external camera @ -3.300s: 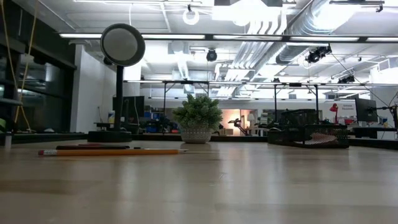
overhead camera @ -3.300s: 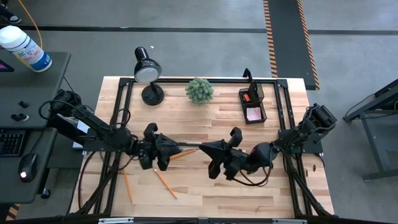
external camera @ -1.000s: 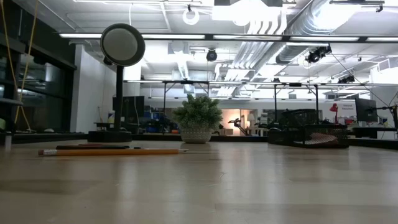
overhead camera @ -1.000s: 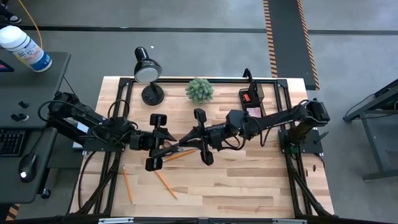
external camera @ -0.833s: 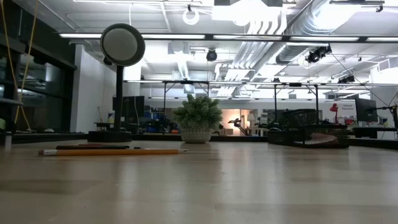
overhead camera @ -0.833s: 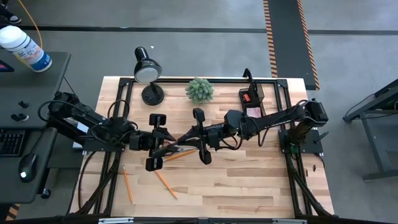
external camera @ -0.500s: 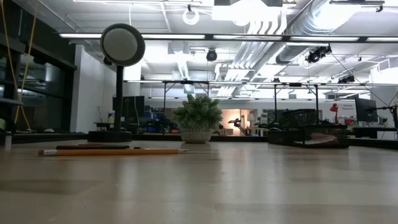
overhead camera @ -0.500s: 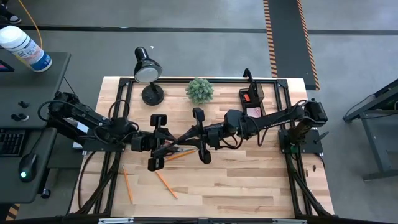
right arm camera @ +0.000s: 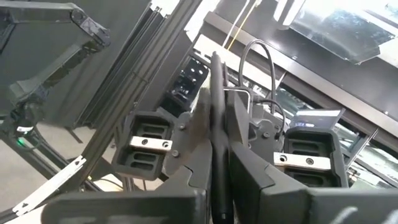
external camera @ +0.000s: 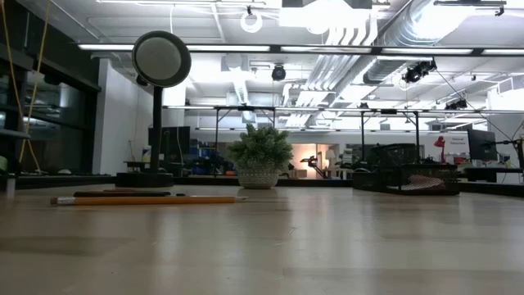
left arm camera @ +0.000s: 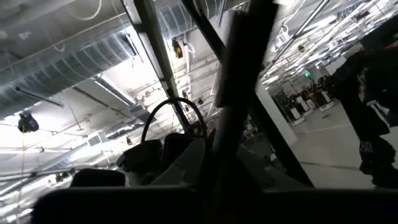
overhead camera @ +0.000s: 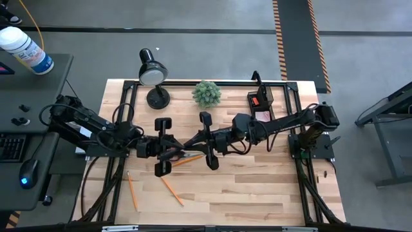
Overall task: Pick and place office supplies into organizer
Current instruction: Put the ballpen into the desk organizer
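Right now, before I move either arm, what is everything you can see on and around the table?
black desk lamp: one, table's far left
small green plant: one, far middle
black mesh organizer: one, far right
red piece: one, in the organizer
pink sticky-note pad: one, in the organizer
thin orange pencils: three, loose, near left and middle
thin black pen: one, in the right gripper
white bottle: one, blue label, side desk
left gripper: table middle, facing the right
right gripper: table middle, shut on the pen
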